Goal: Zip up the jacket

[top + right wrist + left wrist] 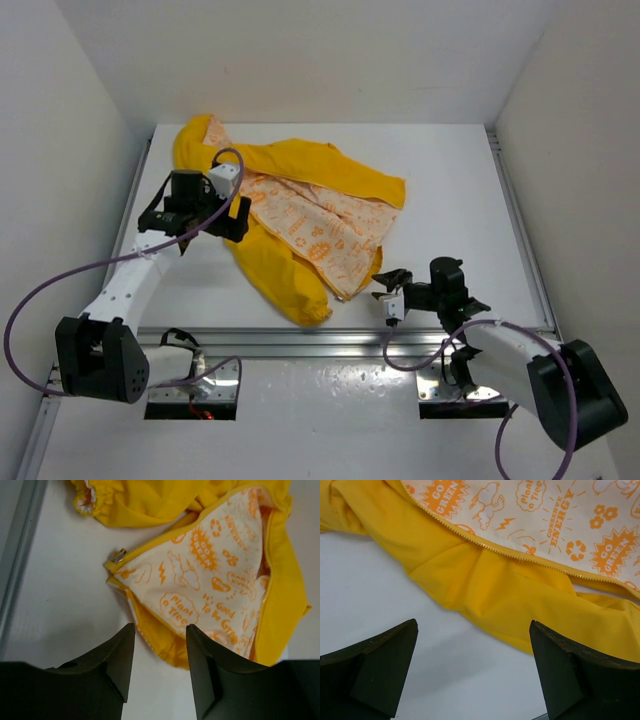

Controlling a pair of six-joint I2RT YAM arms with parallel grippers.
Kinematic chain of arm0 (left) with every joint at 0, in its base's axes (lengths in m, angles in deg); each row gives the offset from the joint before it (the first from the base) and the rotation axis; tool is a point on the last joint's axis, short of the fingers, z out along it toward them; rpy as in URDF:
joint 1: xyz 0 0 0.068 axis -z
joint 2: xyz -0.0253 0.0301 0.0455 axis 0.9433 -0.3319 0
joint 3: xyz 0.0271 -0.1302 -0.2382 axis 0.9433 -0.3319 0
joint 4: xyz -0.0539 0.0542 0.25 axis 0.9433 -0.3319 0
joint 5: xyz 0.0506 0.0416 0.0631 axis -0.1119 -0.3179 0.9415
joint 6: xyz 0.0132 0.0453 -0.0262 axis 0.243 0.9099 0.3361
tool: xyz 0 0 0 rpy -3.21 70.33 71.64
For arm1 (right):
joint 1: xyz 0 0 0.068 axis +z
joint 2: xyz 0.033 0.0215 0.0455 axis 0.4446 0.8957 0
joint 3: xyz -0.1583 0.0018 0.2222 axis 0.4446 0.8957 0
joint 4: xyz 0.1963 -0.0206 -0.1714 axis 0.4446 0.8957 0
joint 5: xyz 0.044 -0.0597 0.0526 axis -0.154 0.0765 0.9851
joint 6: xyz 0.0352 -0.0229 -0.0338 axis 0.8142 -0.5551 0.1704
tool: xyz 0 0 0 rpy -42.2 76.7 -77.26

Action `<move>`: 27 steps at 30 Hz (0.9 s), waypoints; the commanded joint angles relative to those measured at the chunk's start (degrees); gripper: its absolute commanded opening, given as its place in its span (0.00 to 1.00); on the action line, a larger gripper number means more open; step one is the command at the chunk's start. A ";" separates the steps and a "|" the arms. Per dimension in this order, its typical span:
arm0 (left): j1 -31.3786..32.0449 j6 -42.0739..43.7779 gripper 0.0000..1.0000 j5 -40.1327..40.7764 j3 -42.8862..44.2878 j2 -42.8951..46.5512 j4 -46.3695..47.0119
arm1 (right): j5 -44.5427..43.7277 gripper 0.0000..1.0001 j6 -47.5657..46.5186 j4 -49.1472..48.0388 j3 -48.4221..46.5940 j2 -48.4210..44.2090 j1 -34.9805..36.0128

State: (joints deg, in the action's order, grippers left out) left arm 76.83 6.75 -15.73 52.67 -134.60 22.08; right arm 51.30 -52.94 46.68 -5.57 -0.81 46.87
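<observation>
The white surface (450, 200) carries the jacket (330, 165), which lies open and crumpled between the two arms, just ahead of both grippers. Only the top view takes in the whole garment: bright yellow shell around the edges, pale lining turned up across the middle, and one yellow fold reaching down toward the near edge.

The left gripper (238, 215) sits at the jacket's left side. In its wrist view, the left gripper (475, 675) is spread wide with bare surface between the fingers, and the yellow fabric lies just beyond the tips without touching them. The right gripper (388, 290) hovers just beside the jacket's lower right corner. From the wrist, the right gripper (160, 665) has its fingers parted by a narrow gap and pinches nothing; the hem lies directly ahead of them.

The wrist views show what the top view blurs. The cream lining (210, 580) is printed in orange with bursts, clouds and slogans such as "GO GREEN" and "Plant a Tree". A line of yellow zipper teeth (520, 556) edges the lining ahead of the left gripper, unjoined. Beyond the right gripper to the left lie a gathered elastic cuff (95, 502) and, nearer, a small metal zipper slider (119, 555) at the corner of the hem.
</observation>
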 commanded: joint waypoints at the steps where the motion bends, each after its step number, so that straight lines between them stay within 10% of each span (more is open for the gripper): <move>1: -0.59 0.11 1.00 -2.42 1.58 -0.97 0.18 | 7.36 0.46 -5.59 -13.87 -0.46 3.53 1.42; 10: -2.18 -1.73 1.00 -4.26 1.59 -2.03 -0.35 | 7.80 0.42 -9.54 -32.84 1.03 16.18 4.14; 27: -4.37 -2.26 1.00 -5.59 1.59 -3.08 -0.35 | 15.00 0.39 -24.04 -22.85 -3.62 24.02 -3.59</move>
State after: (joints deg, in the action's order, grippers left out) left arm 73.25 4.98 -20.06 52.67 -137.46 21.18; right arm 61.03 -72.28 20.69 -7.26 22.49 44.62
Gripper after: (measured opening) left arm 0.997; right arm 0.395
